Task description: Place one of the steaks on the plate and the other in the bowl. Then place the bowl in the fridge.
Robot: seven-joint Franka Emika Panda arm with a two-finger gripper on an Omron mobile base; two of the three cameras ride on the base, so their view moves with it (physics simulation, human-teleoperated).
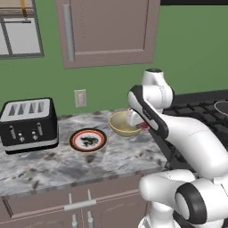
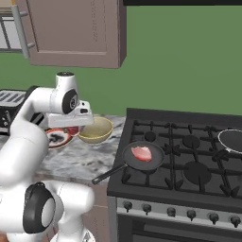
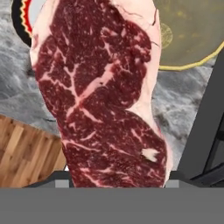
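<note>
A deep red steak [image 3: 100,96] with whitish streaks hangs in my gripper [image 1: 141,125], which is shut on it well above the counter, in front of the bowl. The tan-yellow bowl [image 1: 121,124] sits beside the stove, close by the gripper's left in the left base view. Further left lies the red-rimmed plate [image 1: 87,140]. In the hand view the bowl [image 3: 192,39] is at upper right and the plate [image 3: 22,22] at upper left, behind the steak. The pale pink steak [image 2: 141,153] lies in a black frying pan [image 2: 156,163] on the stove. The fridge is out of view.
A black toaster [image 1: 29,124] stands at the counter's left end. The black gas stove [image 2: 189,156] adjoins the counter on the right, with a second pan [image 2: 231,139] at its far right. A wall cabinet [image 1: 107,31] hangs overhead.
</note>
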